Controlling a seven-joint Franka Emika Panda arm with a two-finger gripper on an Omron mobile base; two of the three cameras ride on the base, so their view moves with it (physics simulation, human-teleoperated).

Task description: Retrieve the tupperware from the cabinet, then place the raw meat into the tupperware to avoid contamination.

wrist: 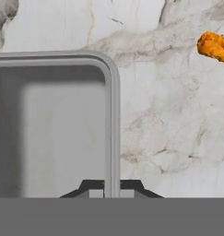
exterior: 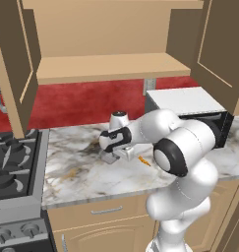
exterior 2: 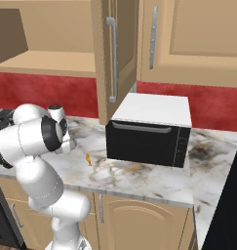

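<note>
**Tupperware just above the counter, wall pinched in the fingers**

While my hand camera looks straight down, I see the two dark fingertips (wrist: 91, 185) pressed together on the thin side wall of the tupperware (wrist: 62, 124), one tip on each side of the rim. The gripper (wrist: 111, 188) is clamped on that wall with nothing but the wall between the tips. The tupperware is a shallow translucent grey tray with rounded corners, and it hangs just above the marble counter (wrist: 168, 120). The raw meat (wrist: 215, 46) lies outside the tray, an orange piece on the bare marble, apart from the rim and off towards the upper right corner of the hand view.

From the left base view, I see the gripper (exterior: 112, 156) low over the counter (exterior: 76, 172), with the grey tray (exterior: 109, 158) just under it and the meat (exterior: 144, 161) as a small orange sliver close by on its right. From the right base view, the sliver (exterior 2: 88, 159) lies on the marble between the arm and the black microwave (exterior 2: 149, 129) with its white top.

Above, the cabinet (exterior: 111, 66) stands with both doors swung open, its wooden shelf bare. A stovetop (exterior: 13, 157) sits at the counter's left end, and a red backsplash (exterior: 86, 103) runs behind.
</note>
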